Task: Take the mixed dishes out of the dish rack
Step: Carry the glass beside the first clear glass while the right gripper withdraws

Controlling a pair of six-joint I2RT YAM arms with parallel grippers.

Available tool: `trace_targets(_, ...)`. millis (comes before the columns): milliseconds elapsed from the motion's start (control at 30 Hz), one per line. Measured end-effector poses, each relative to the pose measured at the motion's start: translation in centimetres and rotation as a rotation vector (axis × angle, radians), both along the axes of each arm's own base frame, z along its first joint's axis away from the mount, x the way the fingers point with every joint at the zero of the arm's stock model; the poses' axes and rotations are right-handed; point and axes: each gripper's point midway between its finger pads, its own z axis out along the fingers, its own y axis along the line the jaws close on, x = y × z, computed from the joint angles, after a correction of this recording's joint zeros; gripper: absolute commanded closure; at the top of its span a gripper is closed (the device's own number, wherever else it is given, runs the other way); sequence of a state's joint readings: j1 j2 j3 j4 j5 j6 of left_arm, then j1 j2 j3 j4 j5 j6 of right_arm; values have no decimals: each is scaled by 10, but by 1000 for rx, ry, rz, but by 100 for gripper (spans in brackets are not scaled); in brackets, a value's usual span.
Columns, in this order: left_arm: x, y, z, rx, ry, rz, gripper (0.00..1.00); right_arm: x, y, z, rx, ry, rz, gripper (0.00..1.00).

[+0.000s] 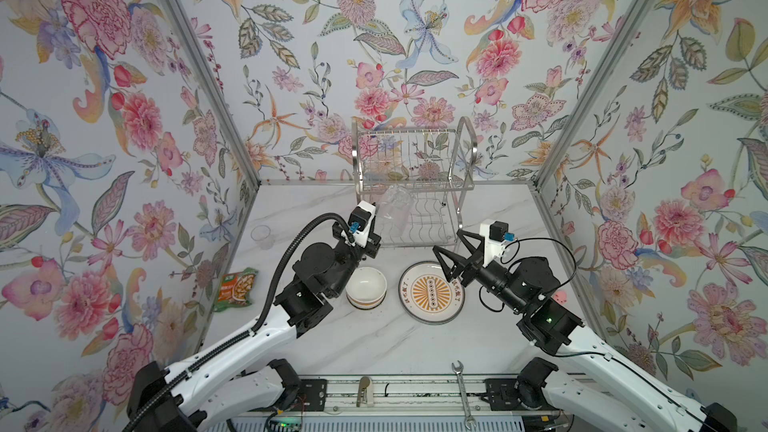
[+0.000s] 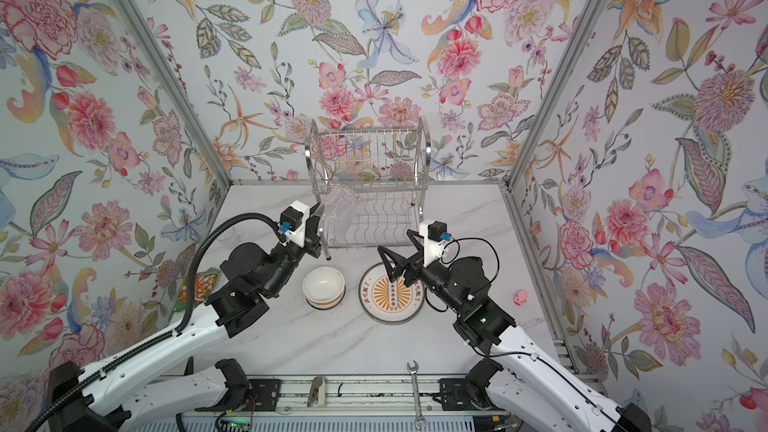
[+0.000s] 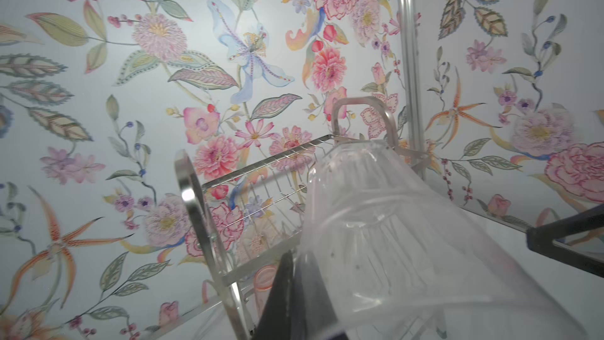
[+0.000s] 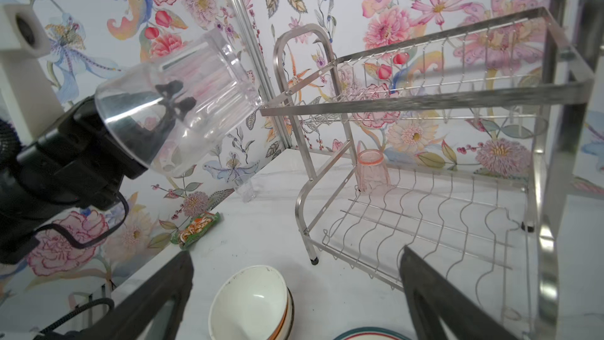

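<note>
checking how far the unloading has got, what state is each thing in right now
dish rack, upper tier empty, lower tier holds one tumbler
pink tumbler, looks upside down on lower tier
clear tumbler, tilted in the air, gripped at rim
left gripper, shut on clear tumbler
right gripper, open, empty
bowls, stacked upright on table
sunburst plate, flat on table
small clear cup, upright on table

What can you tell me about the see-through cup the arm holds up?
It is a clear tumbler, plastic-looking, with vertical ribs near a thick base. The left gripper pinches its rim wall, holding it tilted in the air, base toward the upper corner of the dish rack. Whether it touches the rack is unclear. It looks empty.
</note>
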State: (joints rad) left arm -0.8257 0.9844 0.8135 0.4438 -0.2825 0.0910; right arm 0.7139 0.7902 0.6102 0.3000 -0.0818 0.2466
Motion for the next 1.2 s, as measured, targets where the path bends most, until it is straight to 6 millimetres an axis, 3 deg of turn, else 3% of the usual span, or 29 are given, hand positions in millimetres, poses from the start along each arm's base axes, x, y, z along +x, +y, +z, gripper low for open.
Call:
trace_targets(200,13,51,-5,104,101,223,100,-2,17,-19,-162,-69,31,1)
trace_targets(433,47,143,-1,136,262,458,100,-19,58,-47,-347,-127,165,1)
trace_targets(567,66,172,-14,184,384,533,100,-30,72,-57,-405,-161,218,1)
trace_targets(767,104,216,-76,284,685,628,100,-32,77,-61,-439,-184,221,1)
trace_targets(967,123,258,-153,328,983,661,100,-31,76,-61,-447,-193,213,1)
trace_targets(1200,148,299,-212,360,1180,702,100,-31,71,-53,-434,-206,189,1)
